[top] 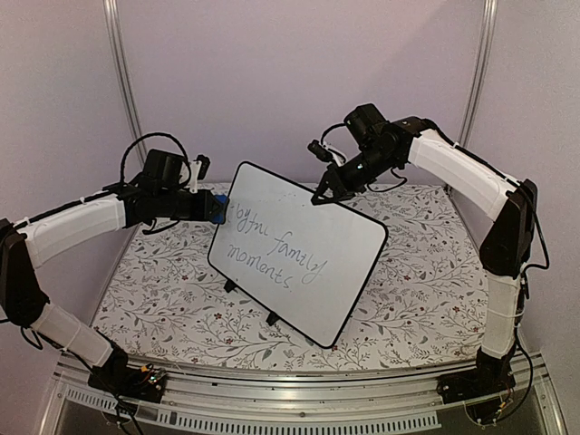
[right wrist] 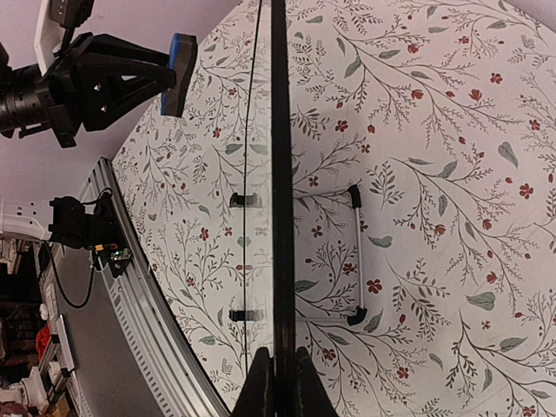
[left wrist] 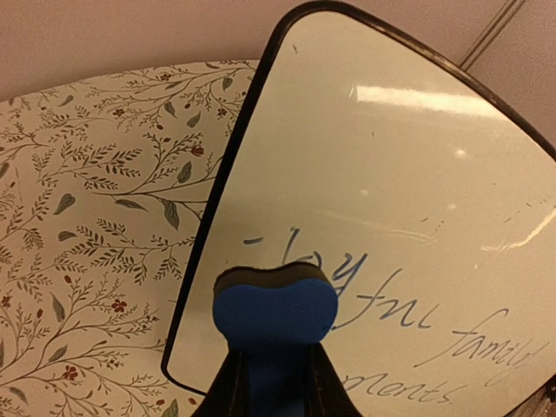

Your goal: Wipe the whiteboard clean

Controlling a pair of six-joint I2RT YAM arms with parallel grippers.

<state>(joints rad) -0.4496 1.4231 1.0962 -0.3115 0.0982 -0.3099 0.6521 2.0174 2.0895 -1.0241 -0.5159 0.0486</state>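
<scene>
- Gripping the whiteboard (top: pixel 317 263) at its top edge, we see the right claw (top: pixel 323 192) clamped.
- Left claw (top: pixel 216 207), clamped on blue eraser (left wrist: pixel 274 306), beside its left edge.

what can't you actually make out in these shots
Writing on the whiteboard: in the top view, the first word is too scrawled to read with certainty.
Last line of writing: in the left wrist view, its start is hidden behind the blue eraser.
Board's face: the right wrist view sees it edge-on, so no writing shows.
Wire stand behind the board: in the top view, hidden by the board itself.
</scene>
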